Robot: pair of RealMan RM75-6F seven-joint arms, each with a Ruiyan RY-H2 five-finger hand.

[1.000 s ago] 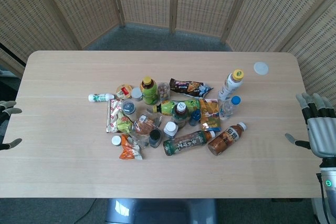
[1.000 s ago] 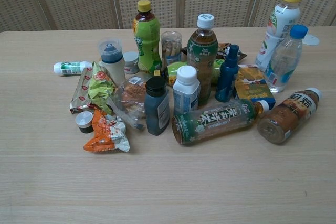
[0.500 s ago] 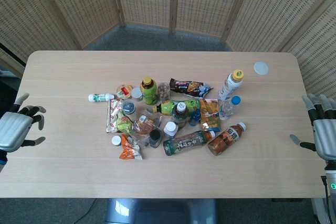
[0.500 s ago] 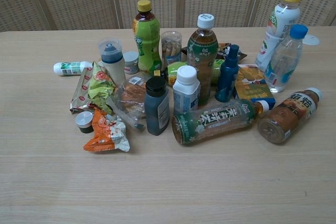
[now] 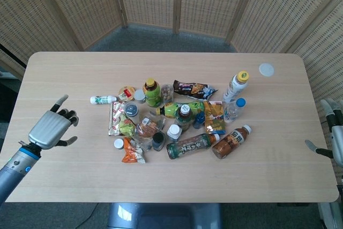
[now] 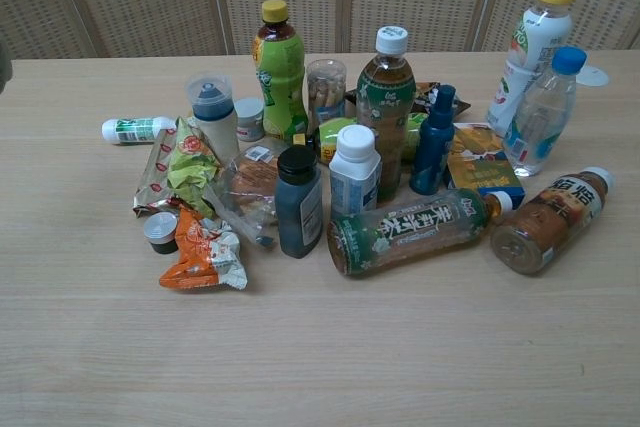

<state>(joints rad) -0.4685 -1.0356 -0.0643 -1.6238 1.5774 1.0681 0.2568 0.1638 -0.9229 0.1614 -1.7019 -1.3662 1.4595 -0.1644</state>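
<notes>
While empty and partly curled, the left robot hand [image 5: 51, 130] hovers over the worktop [image 5: 64, 181], left of the snack packet [image 5: 116, 117]; right robot hand [image 5: 333, 143] barely visible, state unclear.
Approach low; avoid toppling upright bottles.

bare table [image 5: 69, 84] lies between left hand [image 5: 51, 131] and snack wrapper [image 5: 116, 117].

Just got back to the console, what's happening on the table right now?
Nothing is being held. The left robot hand hovers over the table's left side, fingers partly curled, nearest the small white bottle lying at the left edge of the central pile of bottles and snack packets. The right robot hand is at the table's right edge, mostly out of frame, touching nothing visible.
</notes>
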